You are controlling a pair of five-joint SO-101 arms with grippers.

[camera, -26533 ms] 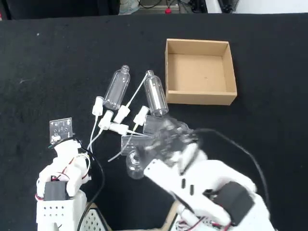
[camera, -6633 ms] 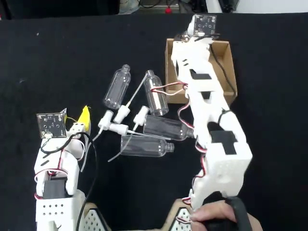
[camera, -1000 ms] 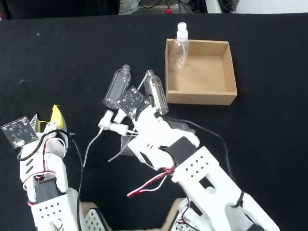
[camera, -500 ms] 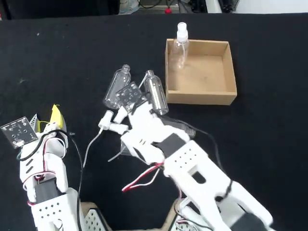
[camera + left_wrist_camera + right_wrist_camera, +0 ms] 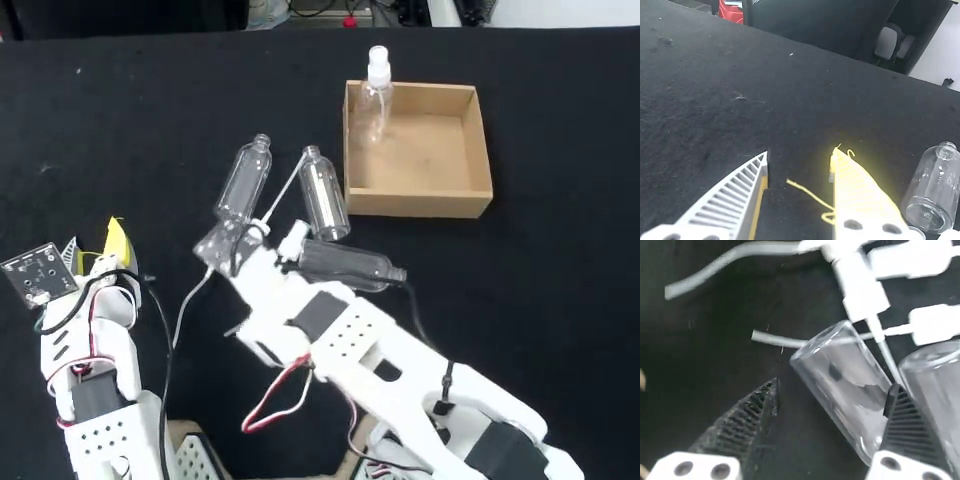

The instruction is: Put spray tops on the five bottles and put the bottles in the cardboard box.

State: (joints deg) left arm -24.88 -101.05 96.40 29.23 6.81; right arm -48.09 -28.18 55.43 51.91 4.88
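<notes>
Right wrist view: your right gripper [image 5: 834,388] gaping, straddling bottle [image 5: 842,367]; bottle's long axis slanting across jaws.

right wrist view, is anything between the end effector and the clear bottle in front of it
Nothing blocks it: the bottle lies between the open fingers of the right end effector. The thin tube of one spray top crosses the bottle's side near one finger; over or under, I cannot tell.
</notes>
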